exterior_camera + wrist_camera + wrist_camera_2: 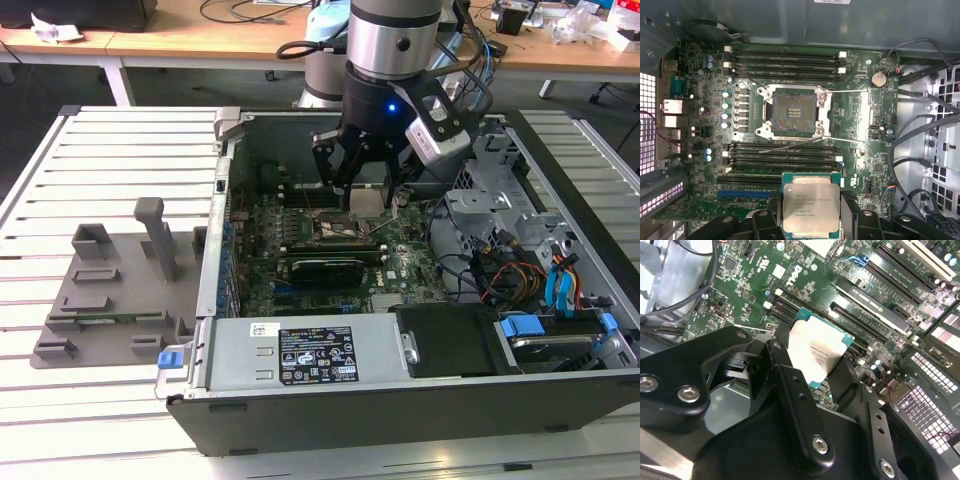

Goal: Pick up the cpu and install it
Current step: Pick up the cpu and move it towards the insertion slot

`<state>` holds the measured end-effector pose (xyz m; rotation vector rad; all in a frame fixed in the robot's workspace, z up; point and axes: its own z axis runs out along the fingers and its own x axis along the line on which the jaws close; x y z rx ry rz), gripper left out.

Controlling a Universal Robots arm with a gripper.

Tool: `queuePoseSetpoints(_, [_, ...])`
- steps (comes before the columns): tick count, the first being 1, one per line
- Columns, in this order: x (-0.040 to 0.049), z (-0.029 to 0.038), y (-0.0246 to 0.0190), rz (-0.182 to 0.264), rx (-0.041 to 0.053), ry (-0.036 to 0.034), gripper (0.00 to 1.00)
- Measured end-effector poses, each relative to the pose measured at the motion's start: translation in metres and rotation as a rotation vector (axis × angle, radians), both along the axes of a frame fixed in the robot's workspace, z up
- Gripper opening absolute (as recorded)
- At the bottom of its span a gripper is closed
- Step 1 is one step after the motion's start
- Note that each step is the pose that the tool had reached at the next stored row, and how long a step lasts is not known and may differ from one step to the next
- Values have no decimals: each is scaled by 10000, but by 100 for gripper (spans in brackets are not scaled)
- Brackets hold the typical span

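Tool holds cpu over motherboard, case on slatted table.

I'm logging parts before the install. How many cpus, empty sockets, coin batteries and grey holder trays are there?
cpu: 1, gripped by the claw
socket: 1, empty
coin battery: 1
grey holder tray: 1
Total: 4
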<state>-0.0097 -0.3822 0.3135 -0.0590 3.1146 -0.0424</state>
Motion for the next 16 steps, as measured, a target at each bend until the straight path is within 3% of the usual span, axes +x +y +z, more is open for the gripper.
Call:
queuePoseSetpoints(11, [0, -119, 18, -1, 0, -1, 55])
queuePoseSetpoints(16, [0, -175, 138, 0, 0, 0, 55])
